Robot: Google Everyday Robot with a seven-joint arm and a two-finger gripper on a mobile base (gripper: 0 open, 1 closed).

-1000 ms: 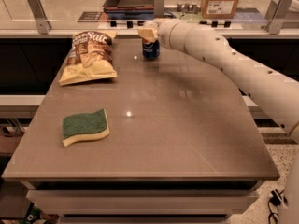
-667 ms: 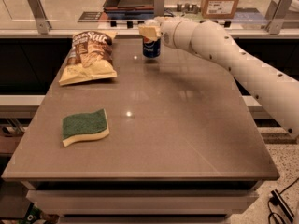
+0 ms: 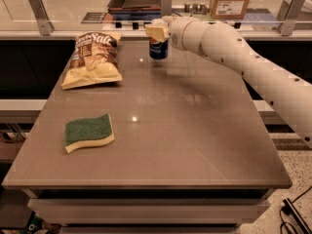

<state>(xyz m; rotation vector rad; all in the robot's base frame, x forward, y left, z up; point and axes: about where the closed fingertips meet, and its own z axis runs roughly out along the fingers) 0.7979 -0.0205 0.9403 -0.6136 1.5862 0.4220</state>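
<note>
Hardly anything has shifted over the last second. The gripper (image 3: 157, 31) still sits at the top of the soda can (image 3: 159, 49), on the can's right side. It touches the rim, just as before. The can has moved up slightly with the gripper. It is upright just above the table (image 3: 195, 130) near the far edge, at about 12 o'clock from the table's middle, and its base is slightly off the surface. The gripper has a hold on the can. The white arm (image 3: 243, 62) reaches in from about 4 o'clock and has barely changed its line.

A bag of chips (image 3: 92, 60) lies flat at 10 o'clock, well apart from the can. A green and yellow sponge (image 3: 89, 133) rests at 8 o'clock near the left edge. Neither has been disturbed. A cardboard box (image 3: 231, 1) stands on the counter behind, at 1 o'clock. So the contact at the can is being held steady, with a slight lift showing so far.
</note>
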